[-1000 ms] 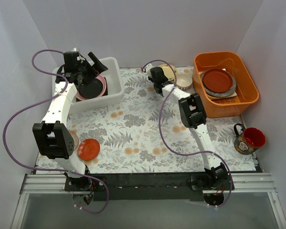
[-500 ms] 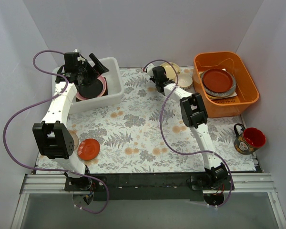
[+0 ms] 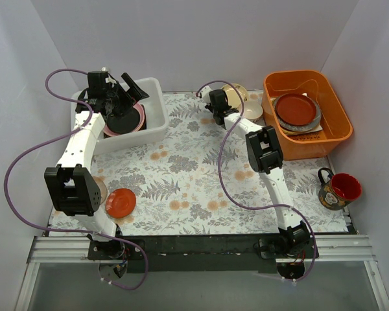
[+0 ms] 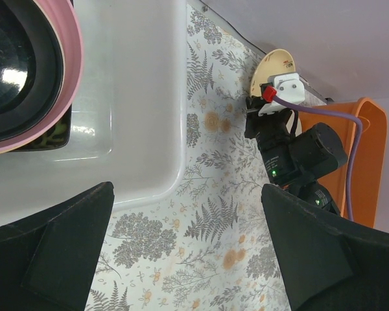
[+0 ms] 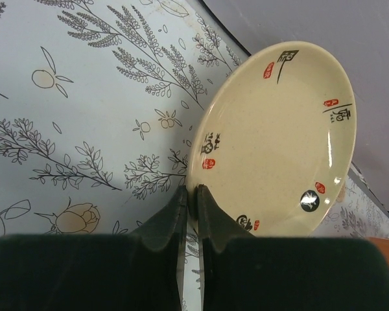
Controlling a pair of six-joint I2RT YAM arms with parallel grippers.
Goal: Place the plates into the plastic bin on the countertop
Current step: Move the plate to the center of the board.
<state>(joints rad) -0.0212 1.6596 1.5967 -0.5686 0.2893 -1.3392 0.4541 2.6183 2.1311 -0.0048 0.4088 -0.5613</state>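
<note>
Cream plate (image 5: 279, 142) with red and black marks sits at the far side of the desk (image 3: 181, 175), near the orange tub (image 3: 337, 129). It is round, so it has no long axis. It seems tipped, face turned up toward the right wrist. Right hand (image 5: 193, 194) is narrow, pinching the plate's near rim. Plastic bin (image 3: 157, 129) lies well apart to the left, so the carry likely runs leftward. Left hand (image 4: 188, 259) hangs wide at the bin, holding nothing.
</note>
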